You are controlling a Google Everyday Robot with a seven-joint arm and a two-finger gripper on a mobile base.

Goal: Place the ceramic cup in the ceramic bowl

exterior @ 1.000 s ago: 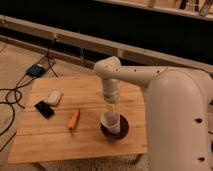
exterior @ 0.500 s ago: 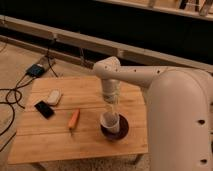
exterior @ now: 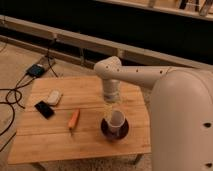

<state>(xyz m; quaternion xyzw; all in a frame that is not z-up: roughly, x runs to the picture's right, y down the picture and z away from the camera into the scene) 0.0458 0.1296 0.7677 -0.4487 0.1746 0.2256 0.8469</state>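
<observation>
One end effector (exterior: pixel 112 108) directly above ceramic cup (exterior: pixel 116 120) in ceramic bowl (exterior: pixel 114 128).

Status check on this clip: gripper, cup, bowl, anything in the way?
Gripper directly above ceramic cup. Cup inside ceramic bowl, upright. Carrot lies left of bowl, apart, not obstructing.

Gripper (exterior: pixel 111 109) directly above ceramic cup (exterior: pixel 116 120): fingers too blurred to read, contact with cup unclear. Cup base hidden inside ceramic bowl (exterior: pixel 106 129). Bowl's far rim behind cup, hidden. Robot body right of bowl cut off by right and bottom edges.
</observation>
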